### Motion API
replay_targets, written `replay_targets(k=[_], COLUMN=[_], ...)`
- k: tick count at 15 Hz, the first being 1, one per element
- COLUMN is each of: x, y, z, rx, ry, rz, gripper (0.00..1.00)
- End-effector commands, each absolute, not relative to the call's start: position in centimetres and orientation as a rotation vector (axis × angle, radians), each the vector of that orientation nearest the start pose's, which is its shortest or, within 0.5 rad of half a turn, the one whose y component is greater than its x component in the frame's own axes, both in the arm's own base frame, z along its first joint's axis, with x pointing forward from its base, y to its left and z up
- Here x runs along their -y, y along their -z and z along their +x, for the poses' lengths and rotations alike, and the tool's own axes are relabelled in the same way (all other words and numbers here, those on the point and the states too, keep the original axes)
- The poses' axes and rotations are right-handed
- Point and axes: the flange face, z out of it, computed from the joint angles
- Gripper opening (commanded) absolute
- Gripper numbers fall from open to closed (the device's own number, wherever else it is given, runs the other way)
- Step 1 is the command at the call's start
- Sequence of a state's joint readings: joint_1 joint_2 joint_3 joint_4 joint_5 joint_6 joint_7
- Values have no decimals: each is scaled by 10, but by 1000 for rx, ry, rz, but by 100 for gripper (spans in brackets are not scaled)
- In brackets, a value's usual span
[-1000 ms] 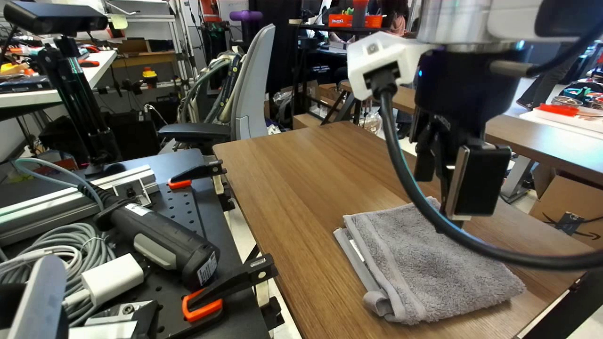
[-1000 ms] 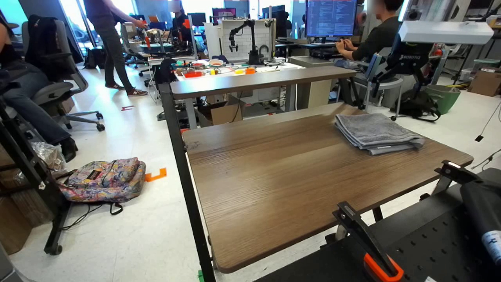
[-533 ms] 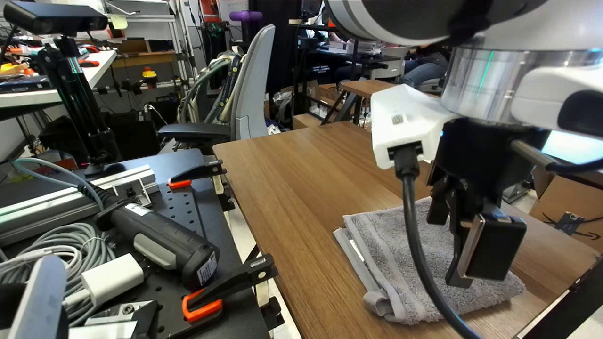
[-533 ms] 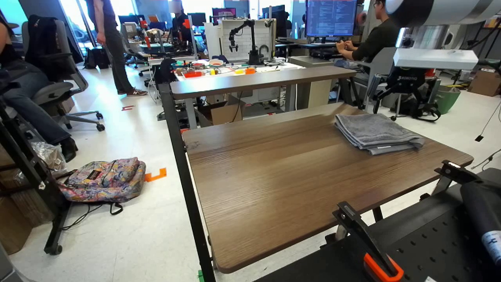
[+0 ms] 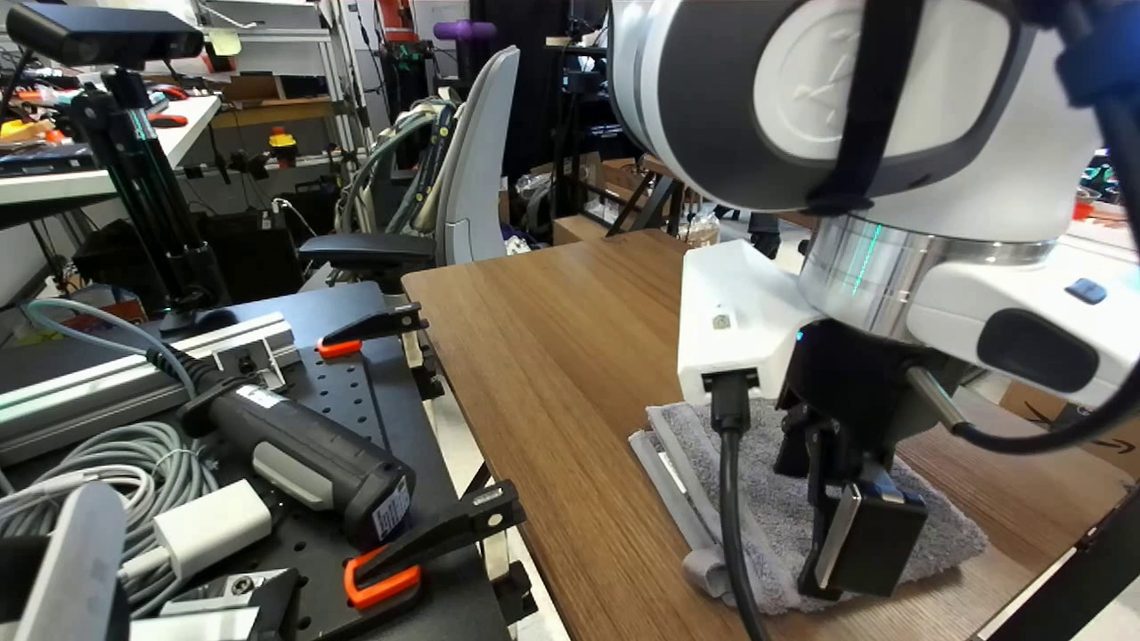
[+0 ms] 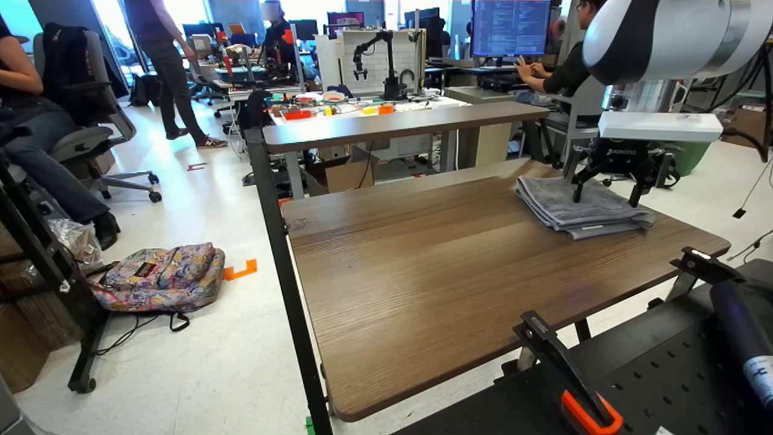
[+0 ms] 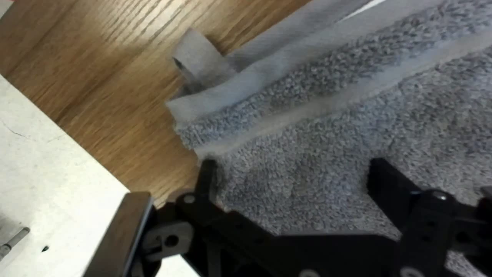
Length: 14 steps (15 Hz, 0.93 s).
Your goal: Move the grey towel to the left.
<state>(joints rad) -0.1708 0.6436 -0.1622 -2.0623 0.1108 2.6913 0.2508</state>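
The folded grey towel (image 5: 770,516) lies flat on the wooden table (image 5: 543,356). In an exterior view the towel (image 6: 546,196) sits near the table's right end, with layered edges showing. My gripper (image 5: 806,539) is above the towel and points down, fingers spread. It also shows over the towel (image 6: 606,202) in an exterior view. In the wrist view the open gripper (image 7: 294,164) has one finger at the towel's edge near a corner and the other over its fuzzy top (image 7: 292,188). The fingertips are at or just above the cloth; contact is unclear. Nothing is held.
A black perforated bench (image 5: 356,392) stands beside the table, with black-and-orange clamps (image 5: 445,530) along its edge and a dark handheld tool (image 5: 294,445) on it. A black cable (image 5: 730,516) hangs from my wrist in front of the towel. A black post (image 6: 284,272) stands at the table's end.
My arm and gripper have come down from above the table to the towel, the fingers staying spread. The towel has not visibly moved.
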Motion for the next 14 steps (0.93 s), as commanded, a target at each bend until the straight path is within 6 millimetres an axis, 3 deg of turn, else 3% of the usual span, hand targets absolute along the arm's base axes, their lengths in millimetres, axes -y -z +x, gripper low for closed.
replay_targets(k=[1, 7, 14], x=[176, 109, -4], y=[-106, -99, -79], z=[550, 552, 554], rx=[-1020, -900, -778], ry=[9, -25, -100], rz=[-3011, -3028, -3042], gripper=[100, 100, 100])
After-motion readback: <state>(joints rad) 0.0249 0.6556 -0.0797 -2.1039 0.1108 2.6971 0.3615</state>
